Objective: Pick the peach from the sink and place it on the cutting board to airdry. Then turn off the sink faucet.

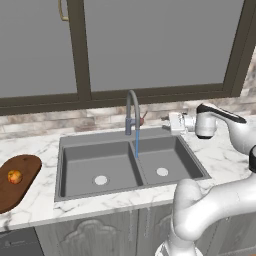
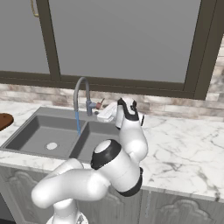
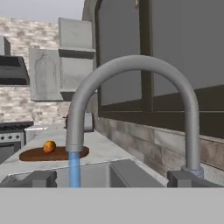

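White marble counter (image 1: 220, 155) runs under a wide dark-framed window (image 1: 150, 45), with a pale brick backsplash between them. Set into the marble, the sink (image 1: 127, 142) is a grey double basin with a white round drain in each half. The peach (image 1: 14, 176) is small, round and orange-red with a yellowish patch; it rests on the cutting board (image 1: 25, 172), a dark reddish-brown board with rounded corners lying flat on the counter well to the left of the sink. From the hand view the peach sits towards the board's left end.

The sink faucet (image 1: 132, 112) is a slim grey gooseneck rising behind the divider between the basins, and a thin blue stream of water (image 1: 137, 142) falls from its spout into the sink. Its small reddish lever (image 1: 142, 120) shows just right of the stem, tiny and hard to make out. The board is cut off by the frame edge in both base views.

The gripper (image 1: 170, 121) hovers over the back rim of the sink, just right of the faucet, jaws spread wide and holding nothing. In the right base view the arm's own white links cover much of the right basin. Far off in the hand view stand a stove (image 3: 13, 135) and a range hood (image 3: 13, 70).
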Motion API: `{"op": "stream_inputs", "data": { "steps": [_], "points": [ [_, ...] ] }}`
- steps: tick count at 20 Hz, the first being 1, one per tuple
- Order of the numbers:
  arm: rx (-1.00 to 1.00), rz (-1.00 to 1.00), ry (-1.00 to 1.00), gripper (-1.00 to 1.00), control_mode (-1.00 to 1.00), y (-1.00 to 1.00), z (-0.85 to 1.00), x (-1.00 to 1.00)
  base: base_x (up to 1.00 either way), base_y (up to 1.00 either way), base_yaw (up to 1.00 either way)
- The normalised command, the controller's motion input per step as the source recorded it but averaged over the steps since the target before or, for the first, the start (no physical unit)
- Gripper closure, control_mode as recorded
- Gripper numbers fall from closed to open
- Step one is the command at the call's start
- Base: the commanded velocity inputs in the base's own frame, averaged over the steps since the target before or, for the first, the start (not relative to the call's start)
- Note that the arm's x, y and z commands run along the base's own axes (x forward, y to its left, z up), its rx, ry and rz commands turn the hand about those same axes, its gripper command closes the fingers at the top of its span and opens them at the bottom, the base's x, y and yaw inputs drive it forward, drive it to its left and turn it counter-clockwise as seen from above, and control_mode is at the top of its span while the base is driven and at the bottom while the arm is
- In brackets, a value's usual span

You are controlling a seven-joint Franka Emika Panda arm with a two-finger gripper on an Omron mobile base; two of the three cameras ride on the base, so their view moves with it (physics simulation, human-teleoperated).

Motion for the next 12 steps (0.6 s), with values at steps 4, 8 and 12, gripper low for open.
{"op": "stream_inputs", "data": {
  "steps": [4, 8, 12],
  "points": [
    [-0.01, -0.05, 0.1, -1.0, -1.0, 0.03, 0.0, 0.28, 0.0, 0.0, 0.0],
    [0.0, -0.04, 0.09, -1.0, -1.0, 0.08, 0.0, 0.29, 0.0, 0.0, 0.0],
    [0.0, -0.04, 0.07, -1.0, -1.0, 0.09, -0.04, 0.22, 0.0, 0.0, 0.0]
  ]
}}
